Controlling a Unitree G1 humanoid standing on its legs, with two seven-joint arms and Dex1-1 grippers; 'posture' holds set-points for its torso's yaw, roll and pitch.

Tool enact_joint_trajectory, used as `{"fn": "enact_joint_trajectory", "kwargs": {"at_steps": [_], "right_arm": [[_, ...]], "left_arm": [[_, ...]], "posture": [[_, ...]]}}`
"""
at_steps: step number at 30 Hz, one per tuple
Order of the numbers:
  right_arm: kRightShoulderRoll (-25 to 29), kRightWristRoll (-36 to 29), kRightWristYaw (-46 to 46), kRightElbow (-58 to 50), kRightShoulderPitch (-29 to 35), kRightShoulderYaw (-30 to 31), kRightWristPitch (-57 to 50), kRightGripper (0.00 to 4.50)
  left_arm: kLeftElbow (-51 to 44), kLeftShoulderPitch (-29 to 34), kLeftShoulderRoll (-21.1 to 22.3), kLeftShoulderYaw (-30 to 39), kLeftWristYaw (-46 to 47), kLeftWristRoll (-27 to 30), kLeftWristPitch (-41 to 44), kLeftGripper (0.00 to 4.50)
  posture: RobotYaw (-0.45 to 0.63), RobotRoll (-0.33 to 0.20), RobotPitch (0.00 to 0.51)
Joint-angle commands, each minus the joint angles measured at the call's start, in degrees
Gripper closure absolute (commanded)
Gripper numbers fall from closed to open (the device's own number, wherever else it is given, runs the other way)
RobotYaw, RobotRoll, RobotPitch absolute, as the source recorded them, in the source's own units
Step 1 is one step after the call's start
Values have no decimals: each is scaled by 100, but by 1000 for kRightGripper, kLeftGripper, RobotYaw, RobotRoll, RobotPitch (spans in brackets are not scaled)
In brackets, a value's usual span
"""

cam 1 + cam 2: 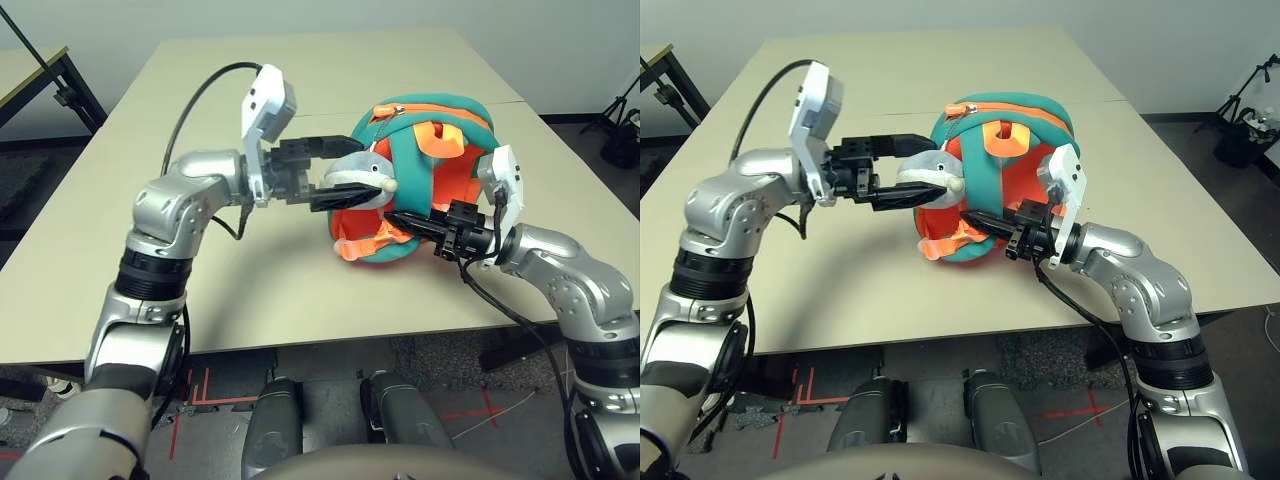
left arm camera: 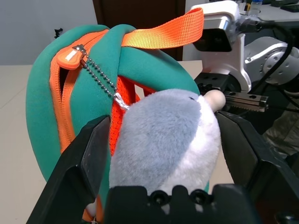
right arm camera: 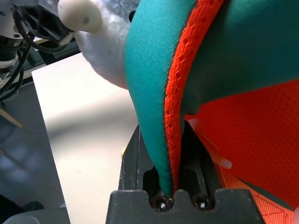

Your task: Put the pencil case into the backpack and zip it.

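Backpack: small orange fabric backpack (image 1: pixel 425 185) with teal trim, standing near the middle of the beige counter (image 1: pixel 150 250), between the two arms; orange webbing handle loop on top.
Zip: orange zip line runs over the teal dome; orange pull tab (image 2: pixel 71 55) sits at the upper side, a bead chain hanging from it.
Plush toy: grey-and-white plush animal (image 1: pixel 362 174) hangs on that chain against the backpack's side facing the left arm.
Left gripper: left gripper (image 1: pixel 345 170) reaches in level from the robot's left; jaws spread wide, one black finger (image 2: pixel 86 158) on each side of the plush toy, gaps showing between pads and fur in the left wrist view.
Right gripper: right gripper (image 1: pixel 405 220) low at the backpack's near side; jaws pressed together, pinching a teal flap with orange edging (image 3: pixel 163 116).
Pencil case: cannot tell where it lies; interior of the backpack hidden.
Straps: orange straps (image 1: pixel 355 245) bunch on the counter at the backpack's base.
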State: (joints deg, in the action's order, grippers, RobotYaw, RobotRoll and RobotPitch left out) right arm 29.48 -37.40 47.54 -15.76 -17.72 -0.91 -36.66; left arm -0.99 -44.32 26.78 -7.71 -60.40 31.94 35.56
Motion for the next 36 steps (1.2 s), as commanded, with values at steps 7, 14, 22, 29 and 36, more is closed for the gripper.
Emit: {"fn": "enact_joint_trajectory", "kwargs": {"at_steps": [7, 14, 22, 29, 36], "right_arm": [[-44, -22, 61, -162, 37, 168, -16, 4279], [-52, 10, 81, -119, 15, 188, 1, 4279], [-58, 43, 166, -10, -72, 258, 9, 4279], [-104, 95, 262, 124, -230, 335, 24, 4279], [-96, 130, 336, 209, -312, 381, 54, 4279]], "left_arm": [[252, -35, 2, -237, -226, -287, -25, 2141], [20, 4, 303, 207, -266, 9, 214, 4127], [4, -51, 976, 752, -330, 93, 302, 4178], [33, 71, 1449, 1134, -270, 69, 271, 4179], [94, 565, 1603, 1335, -180, 97, 283, 4187]], "posture": [[-127, 0, 60], [-115, 0, 63], [-93, 0, 60], [-77, 0, 55], [-70, 0, 51]]}}
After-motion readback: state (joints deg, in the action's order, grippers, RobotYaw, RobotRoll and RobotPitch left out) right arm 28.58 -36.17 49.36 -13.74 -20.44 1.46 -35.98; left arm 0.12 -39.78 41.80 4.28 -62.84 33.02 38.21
